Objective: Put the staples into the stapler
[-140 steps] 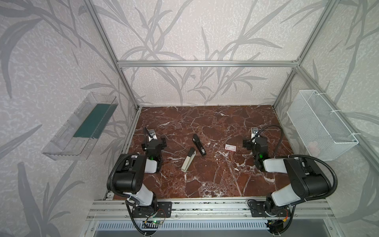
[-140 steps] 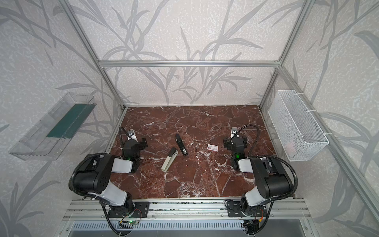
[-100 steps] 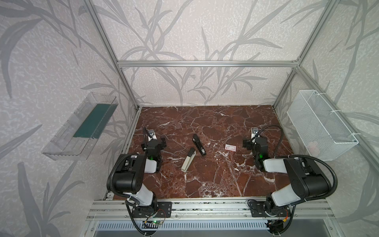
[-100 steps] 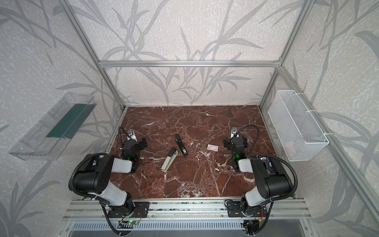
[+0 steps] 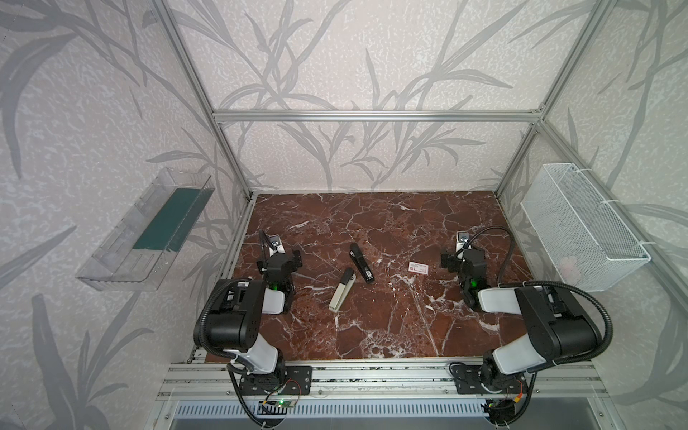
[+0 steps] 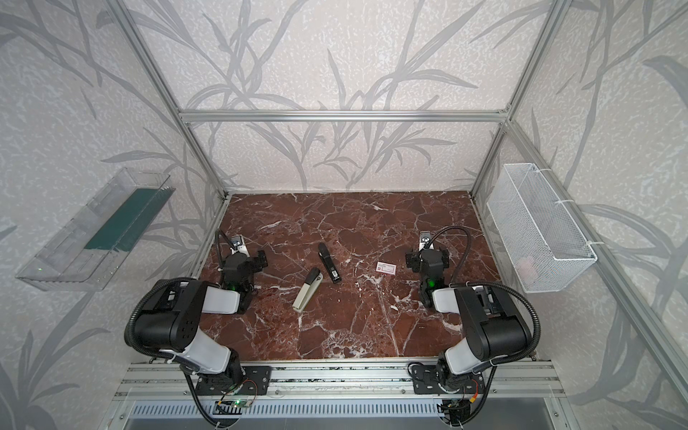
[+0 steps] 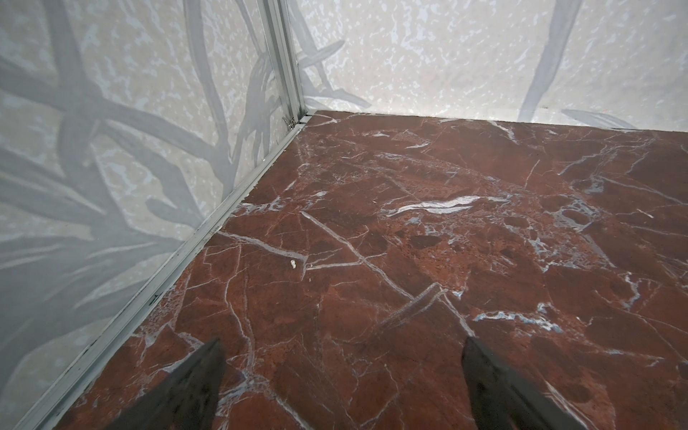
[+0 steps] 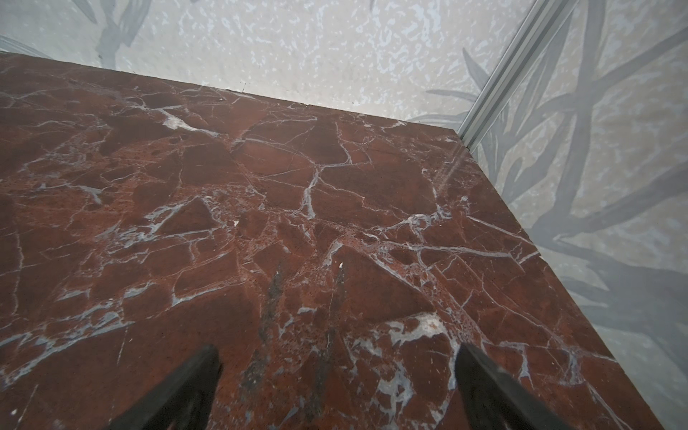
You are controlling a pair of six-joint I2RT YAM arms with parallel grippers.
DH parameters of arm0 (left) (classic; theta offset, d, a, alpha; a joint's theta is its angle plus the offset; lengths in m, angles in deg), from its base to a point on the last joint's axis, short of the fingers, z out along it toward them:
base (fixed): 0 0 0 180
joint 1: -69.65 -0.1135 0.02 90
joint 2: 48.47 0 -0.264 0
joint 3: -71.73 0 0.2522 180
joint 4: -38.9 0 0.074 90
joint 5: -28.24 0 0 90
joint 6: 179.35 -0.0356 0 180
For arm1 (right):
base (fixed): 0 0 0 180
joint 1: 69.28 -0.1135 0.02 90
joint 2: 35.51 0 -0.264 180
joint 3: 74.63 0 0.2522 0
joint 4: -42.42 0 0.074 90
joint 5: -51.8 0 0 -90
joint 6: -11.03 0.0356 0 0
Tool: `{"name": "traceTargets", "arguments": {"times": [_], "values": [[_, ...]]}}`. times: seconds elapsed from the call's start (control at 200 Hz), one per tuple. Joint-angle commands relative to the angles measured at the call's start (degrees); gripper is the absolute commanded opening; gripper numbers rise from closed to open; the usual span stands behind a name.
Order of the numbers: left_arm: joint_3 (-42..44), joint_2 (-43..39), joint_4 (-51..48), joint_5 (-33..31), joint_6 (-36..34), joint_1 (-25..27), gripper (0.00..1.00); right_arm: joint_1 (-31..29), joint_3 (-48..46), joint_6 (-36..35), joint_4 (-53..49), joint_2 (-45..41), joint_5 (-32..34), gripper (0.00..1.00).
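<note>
**Black stapler and staple box lie apart on the surface**

The black stapler [image 5: 360, 262] is slim, looks closed and lies flat near the middle of the red marble surface [image 5: 372, 335]. It sits at a slant: the end with a small white label points toward the near edge and slightly right, the plain end toward the back wall. The staple box [image 5: 417, 267], a small flat white carton with red print, lies to the stapler's right, near but not touching. Whether the box is open is too small to tell.

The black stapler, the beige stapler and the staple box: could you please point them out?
black stapler [image 5: 360, 263], in a top view, mid-body
beige stapler [image 5: 340, 293], in a top view, pale handle
staple box [image 5: 417, 267], in a top view, white top face
</note>
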Motion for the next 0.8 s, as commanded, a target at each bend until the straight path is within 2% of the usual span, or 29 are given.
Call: {"name": "traceTargets", "arguments": {"times": [0.0,0.67,0.705,0.745,0.795], "values": [[-0.8,-0.9,-0.5,0.1,0.2,0.1,0.99,0.1,1.3,0.6,0.6,0.2,-0.1,0.99],[-0.9,-1.0,-0.6,0.1,0.3,-0.1,0.99,0.1,1.1,0.5,1.0,0.2,0.0,0.99],[-1.6,-2.0,-2.6,-1.0,0.6,0.1,0.99,-0.4,1.0,0.0,1.2,-0.5,1.1,0.99],[-2.9,-4.1,-7.1,-1.4,0.7,0.1,0.99,-2.0,2.5,-0.9,-3.5,-3.4,4.4,0.99],[-5.5,-7.2,-14.3,-0.3,0.6,0.1,0.99,-2.5,4.8,-1.8,-10.7,-7.2,3.4,0.99]]}}
